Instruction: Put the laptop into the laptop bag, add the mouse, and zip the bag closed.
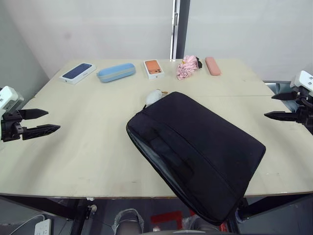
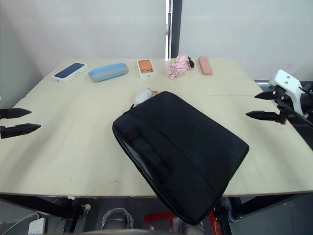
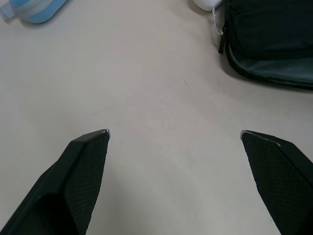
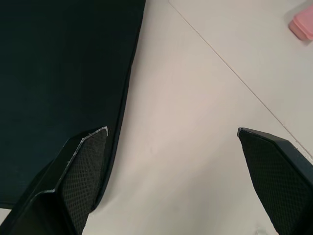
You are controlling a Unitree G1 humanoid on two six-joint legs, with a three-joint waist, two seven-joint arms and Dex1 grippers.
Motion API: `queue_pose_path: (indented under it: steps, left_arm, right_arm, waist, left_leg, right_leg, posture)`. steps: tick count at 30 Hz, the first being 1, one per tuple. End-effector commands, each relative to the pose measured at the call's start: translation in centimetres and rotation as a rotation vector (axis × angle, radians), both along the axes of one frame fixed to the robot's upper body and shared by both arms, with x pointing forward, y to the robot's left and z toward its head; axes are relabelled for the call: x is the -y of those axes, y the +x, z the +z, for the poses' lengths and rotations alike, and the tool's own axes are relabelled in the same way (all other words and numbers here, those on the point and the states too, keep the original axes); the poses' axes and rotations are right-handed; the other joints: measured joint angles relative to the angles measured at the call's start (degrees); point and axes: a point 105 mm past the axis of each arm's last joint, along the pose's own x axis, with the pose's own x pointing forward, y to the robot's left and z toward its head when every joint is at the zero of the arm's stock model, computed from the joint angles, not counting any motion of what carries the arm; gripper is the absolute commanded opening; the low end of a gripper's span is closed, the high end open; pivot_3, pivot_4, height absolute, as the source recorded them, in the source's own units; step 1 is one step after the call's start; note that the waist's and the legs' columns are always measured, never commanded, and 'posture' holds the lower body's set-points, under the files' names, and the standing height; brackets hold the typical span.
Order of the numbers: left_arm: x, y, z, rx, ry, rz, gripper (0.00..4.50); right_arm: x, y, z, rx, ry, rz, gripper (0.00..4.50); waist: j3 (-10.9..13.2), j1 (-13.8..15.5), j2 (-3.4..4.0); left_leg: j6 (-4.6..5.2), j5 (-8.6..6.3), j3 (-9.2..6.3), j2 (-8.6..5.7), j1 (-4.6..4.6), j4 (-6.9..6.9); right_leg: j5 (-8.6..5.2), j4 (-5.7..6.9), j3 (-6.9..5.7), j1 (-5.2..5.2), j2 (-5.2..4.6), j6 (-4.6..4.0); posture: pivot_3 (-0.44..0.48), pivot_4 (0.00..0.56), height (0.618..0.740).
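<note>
The black laptop bag [image 1: 198, 147] lies diagonally on the table's middle, its near corner hanging over the front edge. A strip of grey lining [image 1: 157, 157] shows along its left side, where the zip stands parted. A lumpy white plush charm [image 1: 153, 97] with an orange bit sits at the bag's far corner. The laptop and the mouse are hidden or out of view. My left gripper [image 1: 54, 120] hovers open over the table's left edge, well away from the bag. At the right edge, my right gripper [image 1: 268, 106] is open too, with the bag's edge [image 4: 120, 112] by one finger.
Along the far side of the light wooden table [image 1: 88, 147] lie a dark blue phone box [image 1: 78, 72], a blue case [image 1: 116, 72], an orange phone box [image 1: 153, 68], a pink fabric bundle [image 1: 187, 67] and a pink case [image 1: 212, 65].
</note>
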Motion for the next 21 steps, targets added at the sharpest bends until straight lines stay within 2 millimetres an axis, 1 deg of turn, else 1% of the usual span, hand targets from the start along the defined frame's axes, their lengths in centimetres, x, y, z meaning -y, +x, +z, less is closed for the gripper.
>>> queue_pose_path:
  steps: [1,3,5,7,8,9,10,12,14,16,17,19,21]
  left_arm:
    - [0.2,0.2,0.8,0.035,0.019,-0.012,4.50]
    - [0.2,0.2,0.7,0.036,0.015,-0.012,4.50]
    - [0.4,0.3,0.7,0.041,0.003,-0.016,4.50]
    - [0.5,0.3,0.6,0.044,-0.001,-0.017,4.50]
    - [0.7,0.4,0.6,0.046,-0.011,-0.020,4.50]
    - [0.8,0.5,0.5,0.046,-0.019,-0.023,4.50]
    - [1.0,0.6,0.3,0.046,-0.028,-0.027,4.50]
    - [1.3,0.8,0.1,0.046,-0.040,-0.033,4.50]
    - [1.6,1.1,0.1,0.049,-0.049,-0.041,4.50]
    - [2.0,1.5,0.2,0.056,-0.060,-0.049,4.50]
    - [2.1,1.7,0.0,0.061,-0.055,-0.050,4.50]
    - [2.1,2.1,-0.4,0.064,-0.033,-0.046,4.50]
    - [2.4,2.6,-0.6,0.068,-0.037,-0.046,4.50]
  right_arm:
    - [-0.9,0.1,1.3,0.038,0.017,0.034,4.47]
    - [-1.7,0.2,1.5,0.059,0.027,0.063,4.47]
    - [-3.8,0.3,2.5,0.130,0.092,0.139,4.47]
    - [-4.9,0.3,3.1,0.173,0.134,0.172,4.47]
    - [-6.0,0.1,3.7,0.185,0.210,0.215,4.47]
    - [-7.3,-0.2,4.4,0.233,0.263,0.278,4.47]
    - [-8.9,-0.8,5.3,0.239,0.387,0.349,4.47]
    - [-10.8,-1.9,6.3,0.229,0.524,0.434,4.47]
    - [-12.6,-3.2,6.7,0.228,0.591,0.528,4.47]
    - [-14.2,-4.1,7.1,0.263,0.632,0.590,4.47]
    - [-15.1,-4.7,7.4,0.249,0.672,0.621,4.47]
    - [-16.4,-5.5,7.6,0.236,0.713,0.664,4.47]
    - [-17.2,-6.3,7.1,0.238,0.696,0.690,4.47]
  waist:
    - [0.00,-0.02,0.00]
    - [0.00,0.03,0.00]
    - [-0.01,-0.03,-0.01]
    - [0.00,-0.21,-0.01]
    - [0.00,-0.16,0.00]
    - [0.00,-0.03,0.00]
    - [0.00,0.06,0.00]
    - [0.00,0.15,0.00]
    - [0.00,0.42,0.01]
    - [-0.01,0.66,-0.01]
    - [-0.01,0.76,-0.01]
    - [-0.01,0.77,0.00]
    - [-0.01,0.84,-0.01]
  left_leg:
    - [0.01,0.00,0.01,0.00,0.00,0.00]
    - [0.01,0.00,0.00,0.00,0.00,0.02]
    - [0.01,0.00,0.00,0.00,0.00,0.02]
    - [0.02,0.00,0.02,0.01,0.04,0.02]
    - [0.02,0.00,0.04,0.01,0.05,0.05]
    - [0.02,0.01,0.04,0.01,0.04,0.08]
    - [0.02,0.01,0.03,0.01,0.04,0.09]
    - [0.02,0.01,0.02,0.01,0.06,0.14]
    - [0.02,0.01,0.01,0.01,0.06,0.17]
    - [0.02,0.00,-0.01,0.01,0.06,0.18]
    - [0.02,0.00,-0.02,0.01,0.06,0.19]
    - [0.01,0.00,-0.03,0.01,0.07,0.21]
    - [0.00,0.00,-0.03,0.00,0.08,0.21]
  right_leg:
    - [0.00,0.01,0.00,0.00,0.00,-0.01]
    - [0.00,0.03,0.00,-0.01,0.00,-0.01]
    - [0.00,0.03,0.00,-0.01,0.00,-0.01]
    - [0.00,0.07,0.03,-0.01,0.01,-0.02]
    - [0.00,0.17,0.08,-0.04,0.01,-0.01]
    - [0.00,0.20,0.08,-0.06,0.01,-0.01]
    - [-0.01,0.21,0.07,-0.04,0.01,-0.02]
    - [-0.01,0.27,0.08,-0.03,0.01,-0.03]
    - [-0.01,0.30,0.07,-0.03,0.00,-0.05]
    - [-0.02,0.31,0.04,-0.01,0.00,-0.06]
    - [-0.02,0.32,0.04,0.00,0.00,-0.06]
    - [-0.02,0.35,0.03,0.01,-0.01,-0.07]
    - [-0.02,0.37,0.04,0.01,-0.03,-0.07]
  posture:
    - [0.000,0.150,0.740]
    - [0.000,0.150,0.740]
    - [0.000,0.150,0.740]
    - [0.000,0.150,0.740]
    - [0.000,0.150,0.740]
    - [0.000,0.150,0.740]
    - [0.000,0.150,0.740]
    - [0.000,0.150,0.740]
    - [0.000,0.150,0.740]
    - [0.000,0.150,0.740]
    - [0.000,0.150,0.740]
    - [0.000,0.150,0.740]
    - [0.000,0.150,0.740]
